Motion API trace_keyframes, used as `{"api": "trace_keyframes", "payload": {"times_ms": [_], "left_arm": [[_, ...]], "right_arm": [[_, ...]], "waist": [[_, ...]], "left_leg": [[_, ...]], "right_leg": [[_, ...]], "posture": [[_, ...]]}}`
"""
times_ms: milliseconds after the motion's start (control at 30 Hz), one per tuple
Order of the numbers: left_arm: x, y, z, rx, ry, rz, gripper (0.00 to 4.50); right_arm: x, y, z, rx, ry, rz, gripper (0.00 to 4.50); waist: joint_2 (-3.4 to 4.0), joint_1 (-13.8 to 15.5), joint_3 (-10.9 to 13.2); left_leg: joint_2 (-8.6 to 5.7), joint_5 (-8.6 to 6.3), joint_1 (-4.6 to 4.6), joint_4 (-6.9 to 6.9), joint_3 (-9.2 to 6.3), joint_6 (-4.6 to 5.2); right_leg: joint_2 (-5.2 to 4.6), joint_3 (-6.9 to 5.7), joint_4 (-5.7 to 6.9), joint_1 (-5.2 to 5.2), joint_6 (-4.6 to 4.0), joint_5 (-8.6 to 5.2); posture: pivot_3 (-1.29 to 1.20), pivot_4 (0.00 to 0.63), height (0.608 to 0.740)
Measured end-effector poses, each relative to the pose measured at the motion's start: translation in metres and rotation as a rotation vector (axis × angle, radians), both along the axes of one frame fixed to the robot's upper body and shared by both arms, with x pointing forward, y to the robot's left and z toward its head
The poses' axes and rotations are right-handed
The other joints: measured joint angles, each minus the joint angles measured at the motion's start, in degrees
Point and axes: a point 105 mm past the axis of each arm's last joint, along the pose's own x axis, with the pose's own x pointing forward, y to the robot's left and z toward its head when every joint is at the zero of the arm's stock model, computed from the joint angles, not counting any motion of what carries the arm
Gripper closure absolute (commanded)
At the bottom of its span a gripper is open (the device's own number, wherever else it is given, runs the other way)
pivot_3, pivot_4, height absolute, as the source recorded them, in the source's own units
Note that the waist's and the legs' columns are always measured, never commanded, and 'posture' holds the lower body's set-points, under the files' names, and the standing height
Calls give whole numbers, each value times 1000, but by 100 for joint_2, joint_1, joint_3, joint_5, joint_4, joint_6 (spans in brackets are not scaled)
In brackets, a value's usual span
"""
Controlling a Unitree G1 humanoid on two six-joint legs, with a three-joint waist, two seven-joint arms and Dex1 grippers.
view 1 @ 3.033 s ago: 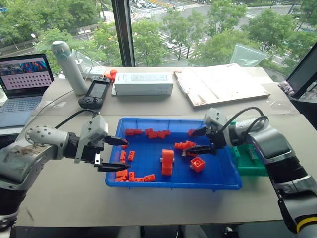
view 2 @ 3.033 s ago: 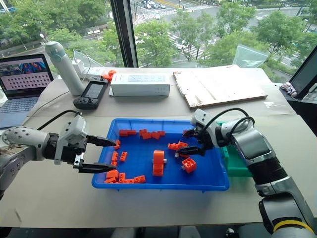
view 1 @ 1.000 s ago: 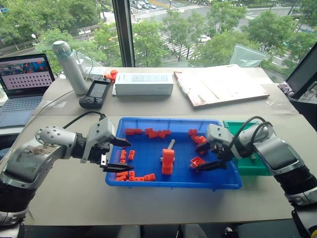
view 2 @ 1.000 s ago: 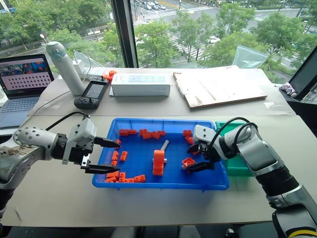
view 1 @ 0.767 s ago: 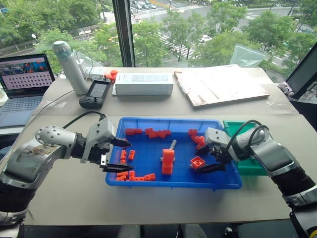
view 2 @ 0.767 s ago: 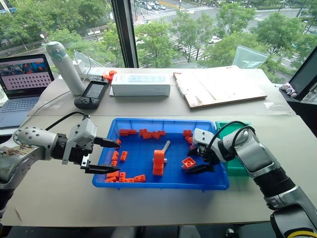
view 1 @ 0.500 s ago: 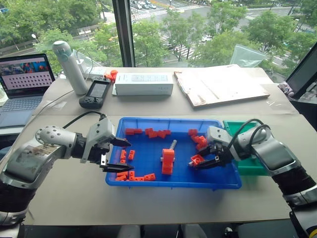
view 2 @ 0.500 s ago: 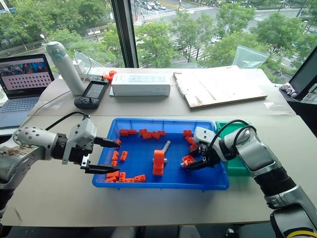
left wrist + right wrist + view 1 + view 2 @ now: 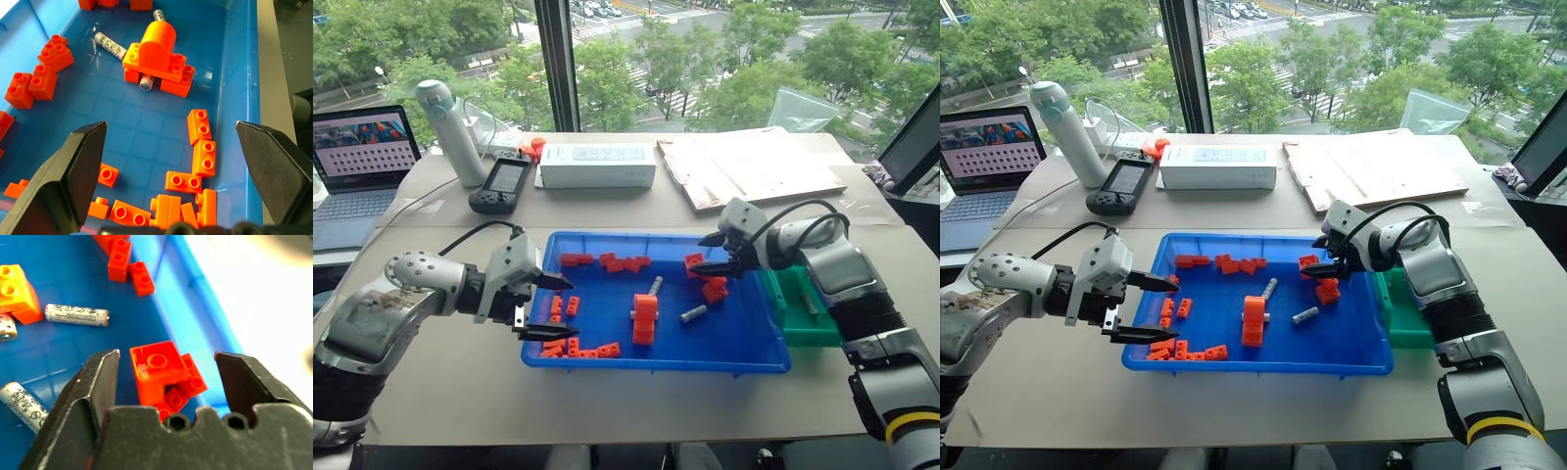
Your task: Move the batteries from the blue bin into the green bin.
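**A:** Right wrist view had the right end effector (image 9: 166, 369) spread wide and empty, hovering over a small heap of orange bricks (image 9: 164, 374) by the far right wall of the blue bin (image 9: 744, 357). Half a second before, it sat lower and nearer the front rim with its fingers much closer together beside a brick; since then it lifted and swung back.

**B:** And the batteries?

**A:** None picked. One loose battery (image 9: 693, 313) lay just below and left of the right end effector, uncovered now that the arm had pulled away. Another (image 9: 653, 286) stuck out behind the tall orange block (image 9: 645, 319), further left. At least one more (image 9: 147, 82) was tucked under that block in the left wrist view.

**B:** Green bin?

**A:** Green bin (image 9: 800, 333) sat right of that end effector, touching the blue bin's side; a grey stick inside looked like a battery, couldn't confirm.

**B:** Left side?

**A:** Left end effector (image 9: 543, 305) hadn't moved, spread open, empty, over the brick pile in the near left corner.

**A:** My read: brick-clearing done, the loose battery is the next grab.
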Motion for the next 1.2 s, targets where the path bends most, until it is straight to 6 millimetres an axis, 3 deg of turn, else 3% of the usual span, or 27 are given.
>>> {"api": "trace_keyframes", "payload": {"times_ms": [167, 333, 433, 633, 800, 967, 1067, 1200], "left_arm": [[-3, 2, -7, -4, 21, 18, 0], [-3, 2, -8, -10, 22, 23, 0], [-2, 0, -8, -15, 16, 23, 0], [1, -4, -2, -31, -9, 15, 0], [2, -4, -2, -33, -11, 23, 0], [3, -10, 5, -77, -22, 13, 0], [5, -18, 20, -138, -61, -10, 0], [7, -30, 43, -225, -108, -57, 0]], "right_arm": [[-9, -9, 10, 6, 23, 36, 49], [-51, 1, 14, -18, 155, 233, 49], [-63, 15, -2, -59, 210, 304, 49], [-62, 30, -38, -158, 219, 341, 49], [-60, 25, -60, -261, 218, 343, 1446], [-64, 22, -59, -277, 234, 361, 3161], [-67, 20, -55, -270, 248, 360, 4164], [-69, 19, -27, -192, 236, 330, 4247]], "waist": [[0, -6, 0], [0, -11, 0], [0, -31, 0], [0, -21, 0], [0, 3, 0], [0, 14, 0], [-1, 31, 1], [-1, 36, 2]], "left_leg": [[2, 0, 1, 2, 0, 0], [19, -2, 2, 5, 0, -1], [24, -3, 3, 15, 0, -3], [25, -7, -2, 25, 1, -9], [25, -8, -3, 28, 1, -12], [30, -9, -3, 31, -2, -12], [30, -9, -4, 35, -3, -12], [30, -9, -5, 35, -2, -13]], "right_leg": [[1, 0, 6, 0, -1, 0], [4, -1, 5, 1, -1, 0], [15, -1, 6, 2, -7, 4], [22, 1, 5, 0, -10, 6], [25, 0, 5, 0, -10, 6], [30, -1, 7, 2, -11, 6], [31, 0, 7, 3, -11, 7], [31, 2, 9, 1, -10, 7]], "posture": [[0, 150, 735], [0, 150, 735], [0, 150, 735], [0, 150, 735], [0, 150, 735], [0, 150, 735], [0, 150, 735], [0, 150, 735]]}}
